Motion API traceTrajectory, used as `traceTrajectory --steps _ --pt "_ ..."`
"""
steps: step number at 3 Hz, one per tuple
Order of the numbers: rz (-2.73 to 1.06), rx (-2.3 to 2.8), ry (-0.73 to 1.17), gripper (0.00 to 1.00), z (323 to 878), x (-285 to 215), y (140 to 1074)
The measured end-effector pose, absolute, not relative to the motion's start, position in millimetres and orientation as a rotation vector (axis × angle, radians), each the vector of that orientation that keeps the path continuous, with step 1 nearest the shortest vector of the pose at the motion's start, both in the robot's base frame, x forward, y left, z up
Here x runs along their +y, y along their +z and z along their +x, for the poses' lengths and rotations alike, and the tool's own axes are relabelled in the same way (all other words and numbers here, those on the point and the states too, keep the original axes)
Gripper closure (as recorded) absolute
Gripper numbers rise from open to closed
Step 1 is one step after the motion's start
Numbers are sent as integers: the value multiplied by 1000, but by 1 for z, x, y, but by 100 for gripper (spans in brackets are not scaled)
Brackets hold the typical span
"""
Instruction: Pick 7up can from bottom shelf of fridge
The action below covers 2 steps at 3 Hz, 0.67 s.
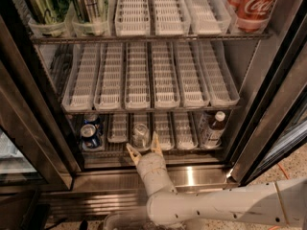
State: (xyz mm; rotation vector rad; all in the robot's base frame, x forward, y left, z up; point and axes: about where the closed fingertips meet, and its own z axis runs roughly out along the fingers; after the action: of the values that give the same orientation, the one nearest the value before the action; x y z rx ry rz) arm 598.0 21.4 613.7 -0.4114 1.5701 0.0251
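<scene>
Cream gripper, tan fingers spread, sits at the dark wire shelf's front edge. Just beyond it, the 7up can is silver-topped (sides pale greenish). To its left is a blue can; to its right, a brown, white-capped bottle; above, white slotted trays.
</scene>
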Motion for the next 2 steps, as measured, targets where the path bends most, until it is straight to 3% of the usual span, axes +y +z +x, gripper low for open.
traceTrajectory --steps 2 --pt "-394 1585 11 27 609 16 608"
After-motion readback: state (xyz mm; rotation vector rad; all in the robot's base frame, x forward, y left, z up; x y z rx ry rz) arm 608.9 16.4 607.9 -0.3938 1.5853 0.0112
